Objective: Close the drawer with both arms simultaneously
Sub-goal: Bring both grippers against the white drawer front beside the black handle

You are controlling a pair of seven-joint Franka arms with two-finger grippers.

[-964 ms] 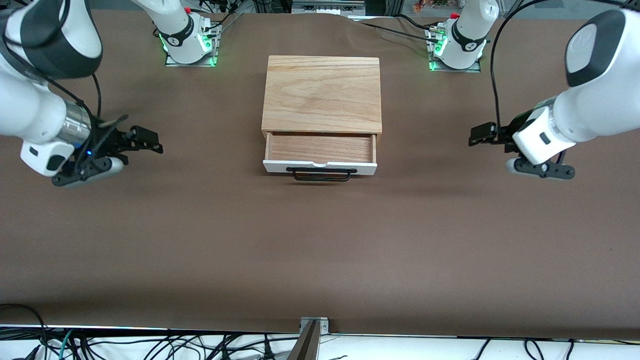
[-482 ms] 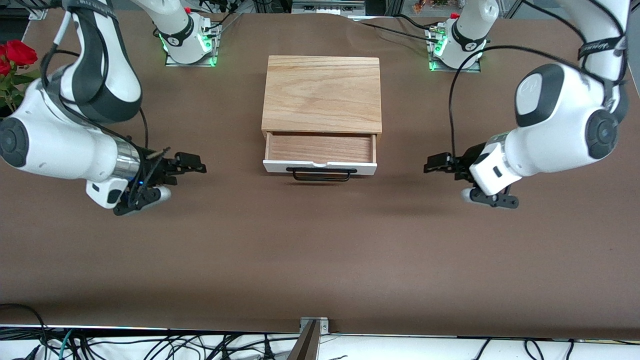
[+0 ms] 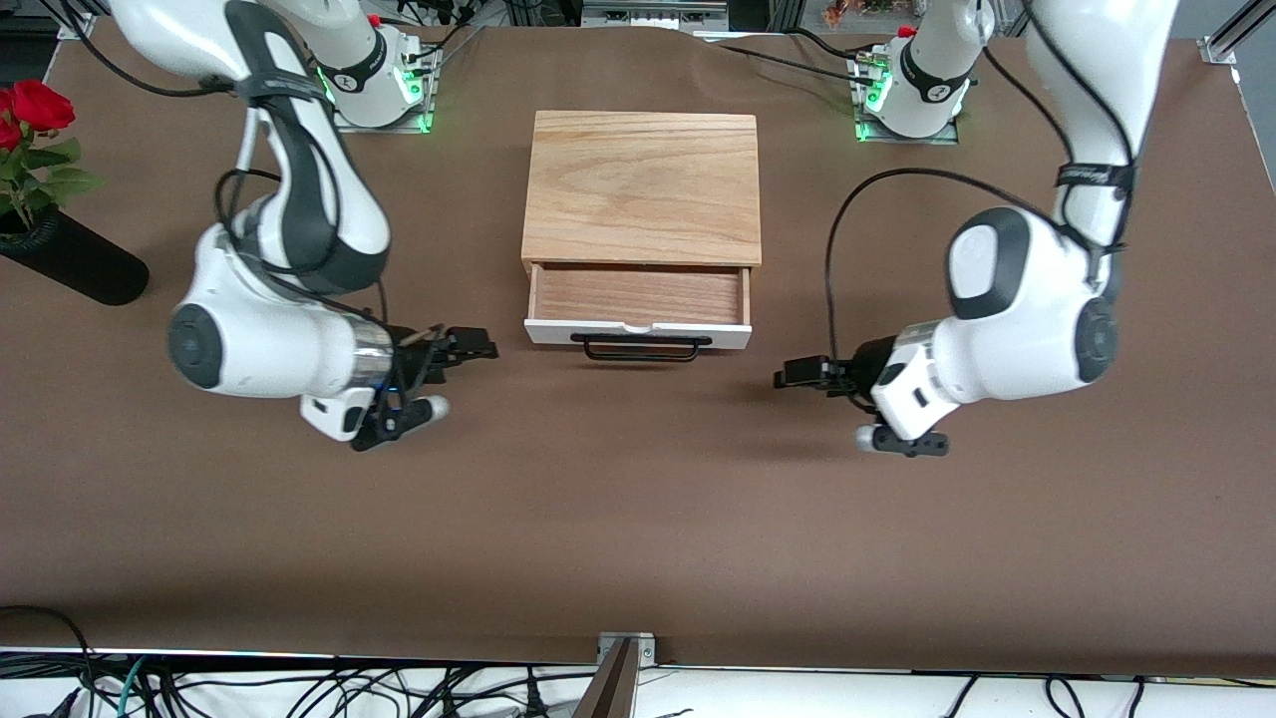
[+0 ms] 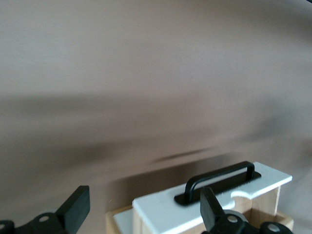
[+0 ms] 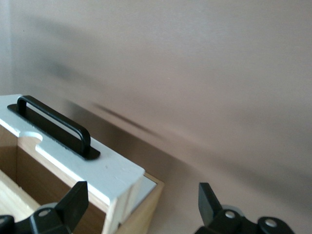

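Observation:
The drawer (image 3: 638, 297) stands pulled out of the light oak box (image 3: 641, 187), its white front panel and black wire handle (image 3: 641, 348) facing the front camera. My right gripper (image 3: 477, 348) is open and empty, high over the table beside the drawer's front corner toward the right arm's end. My left gripper (image 3: 796, 374) is open and empty, high over the table off the corner toward the left arm's end. Neither touches the drawer. The left wrist view shows the drawer (image 4: 165, 207) and handle (image 4: 219, 178) between its fingers (image 4: 73, 209). The right wrist view shows the drawer (image 5: 97, 170) and handle (image 5: 53, 126).
A black vase (image 3: 75, 264) with red roses (image 3: 30, 105) lies at the right arm's end of the table. The arm bases (image 3: 374, 85) stand at the table's edge by the box. Cables hang below the table edge nearest the front camera.
Both arms have swung in from the table's ends toward the drawer's front corners and lowered. The drawer has not moved and stays open.

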